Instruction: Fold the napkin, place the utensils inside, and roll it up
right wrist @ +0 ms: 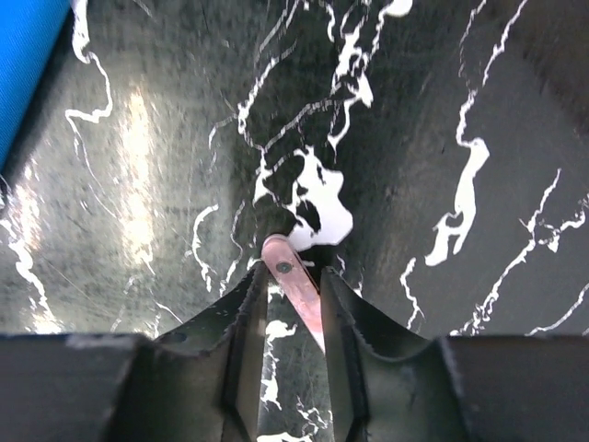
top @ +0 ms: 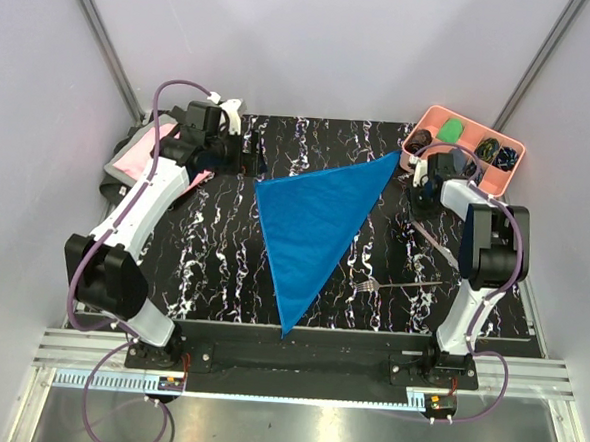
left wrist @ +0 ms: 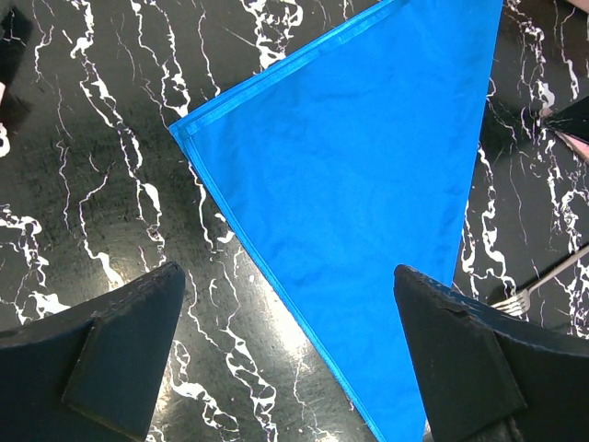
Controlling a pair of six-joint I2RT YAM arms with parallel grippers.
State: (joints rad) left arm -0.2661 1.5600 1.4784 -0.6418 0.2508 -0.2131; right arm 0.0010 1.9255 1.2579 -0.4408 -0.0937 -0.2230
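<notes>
Since the napkin [top: 315, 222] already lies folded in a flat triangle, the utensils likely come next: the fork [top: 396, 284] rests right of the napkin's near point, and a pink-ended utensil [right wrist: 287, 269] sits between the right gripper's [right wrist: 293, 278] narrowed jaws, though I cannot tell if they grip it. Thin, stiff and probably slippery, so pinch mid-handle. The left gripper [left wrist: 287, 285] hangs wide open over the napkin's left corner

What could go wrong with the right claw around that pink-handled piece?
The right gripper brackets the pink-handled utensil only at its very tip, so it could pivot or slip out when lifted. The napkin has a corner close beside that gripper; a careless swing might drag it and spoil the fold.
</notes>
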